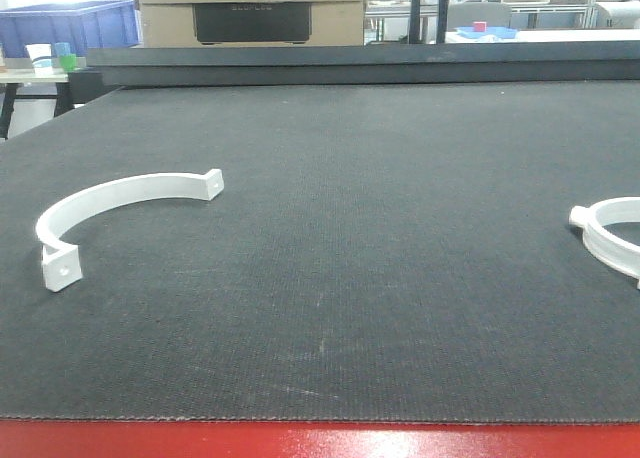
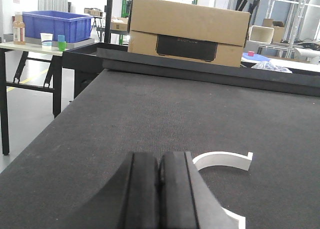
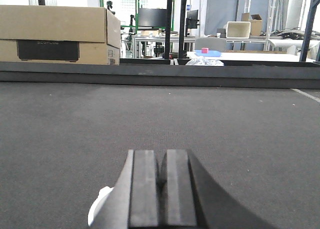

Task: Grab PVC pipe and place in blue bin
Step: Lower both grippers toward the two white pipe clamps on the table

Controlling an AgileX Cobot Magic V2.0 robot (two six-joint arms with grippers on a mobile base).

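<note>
Two white curved PVC pipe pieces lie on the black mat. One (image 1: 120,193) rests at the left, the other (image 1: 610,236) is cut off by the right edge. The left wrist view shows my left gripper (image 2: 160,159) shut and empty, low over the mat, with the left piece (image 2: 222,160) just ahead to its right. My right gripper (image 3: 161,158) is shut on nothing, and a bit of the right piece (image 3: 97,209) pokes out beside its left finger. The blue bin (image 1: 70,26) stands on a side table beyond the far left corner, also seen from the left wrist (image 2: 49,25).
A raised black rim (image 1: 360,63) closes the mat's far edge, with a cardboard box (image 1: 250,8) behind it. Cups (image 1: 50,56) and a bottle (image 2: 19,28) stand by the bin. A red edge (image 1: 320,440) runs along the front.
</note>
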